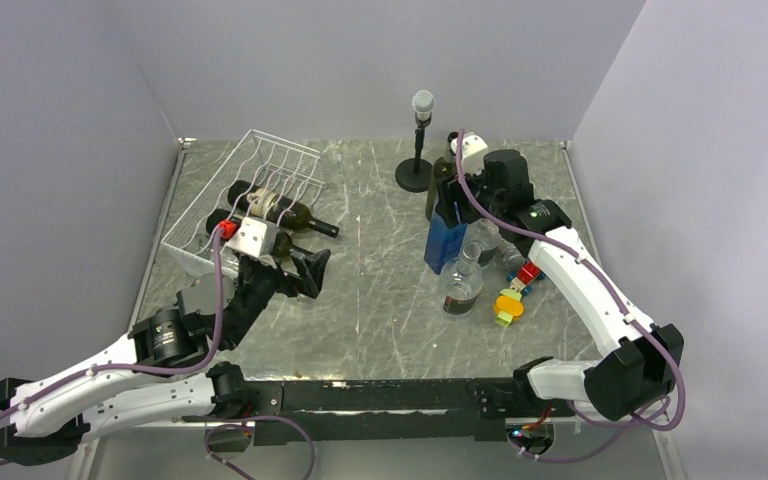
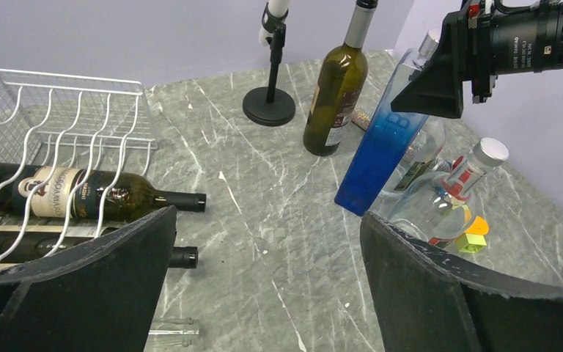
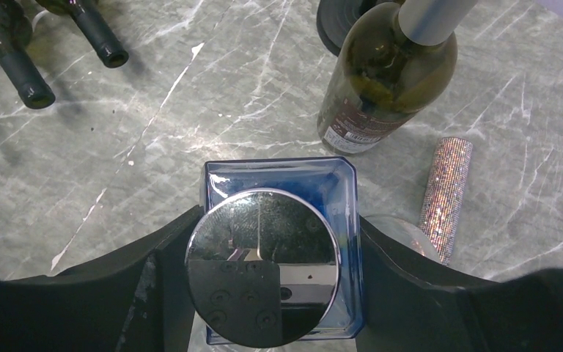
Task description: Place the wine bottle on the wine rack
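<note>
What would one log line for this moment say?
left tool open by wine rack | three bottles lying on rack | right tool around blue bottle top, grip unclear | wine bottle upright on table

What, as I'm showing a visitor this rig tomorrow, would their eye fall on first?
The tall blue bottle with a mirror-like cap, standing right of centre between the right tool's fingers. Next, two dark wine bottles lying in the white wire rack at far left, necks poking out near the open left tool. An olive-green wine bottle stands upright beside a microphone stand.
</note>
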Robot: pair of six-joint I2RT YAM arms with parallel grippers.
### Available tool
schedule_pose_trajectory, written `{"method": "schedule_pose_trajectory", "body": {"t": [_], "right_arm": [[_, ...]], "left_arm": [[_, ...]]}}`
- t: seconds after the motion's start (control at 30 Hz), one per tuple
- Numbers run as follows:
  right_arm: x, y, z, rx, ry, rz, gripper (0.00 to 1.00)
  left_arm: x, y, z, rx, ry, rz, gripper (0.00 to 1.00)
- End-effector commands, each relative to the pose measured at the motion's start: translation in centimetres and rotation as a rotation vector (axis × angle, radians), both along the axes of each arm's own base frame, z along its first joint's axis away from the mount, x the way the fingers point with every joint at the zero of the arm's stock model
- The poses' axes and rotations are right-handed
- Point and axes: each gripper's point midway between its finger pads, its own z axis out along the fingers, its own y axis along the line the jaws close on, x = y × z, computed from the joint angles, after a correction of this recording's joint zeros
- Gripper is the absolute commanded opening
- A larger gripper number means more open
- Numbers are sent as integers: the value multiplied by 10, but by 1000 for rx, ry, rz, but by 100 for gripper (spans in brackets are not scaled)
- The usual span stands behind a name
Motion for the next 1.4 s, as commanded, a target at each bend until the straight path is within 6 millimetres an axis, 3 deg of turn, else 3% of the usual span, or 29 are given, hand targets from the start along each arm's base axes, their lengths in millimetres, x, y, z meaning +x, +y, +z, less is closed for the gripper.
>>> {"method": "schedule_pose_trajectory", "body": {"t": [0.0,0.17,0.43,0.73,1.13,1.37], "right_arm": [[3,10,37,84,-101,36,0],[-7,26,58,186,-109,92,0],[-32,42,111,377,-153,156,0],[-72,72,149,574,-70,310,0],[-107,100,163,658,35,365,0],[-116,108,170,703,67,370,0]], "left_arm": [[-2,-3,2,-30,12,-10,99],[-3,-5,-4,-36,29,-18,99],[-5,-11,-12,-51,42,-47,99],[-20,-45,-25,-60,23,-226,99],[-27,-91,-80,-14,62,-372,99],[-28,-98,-98,20,52,-398,99]]}}
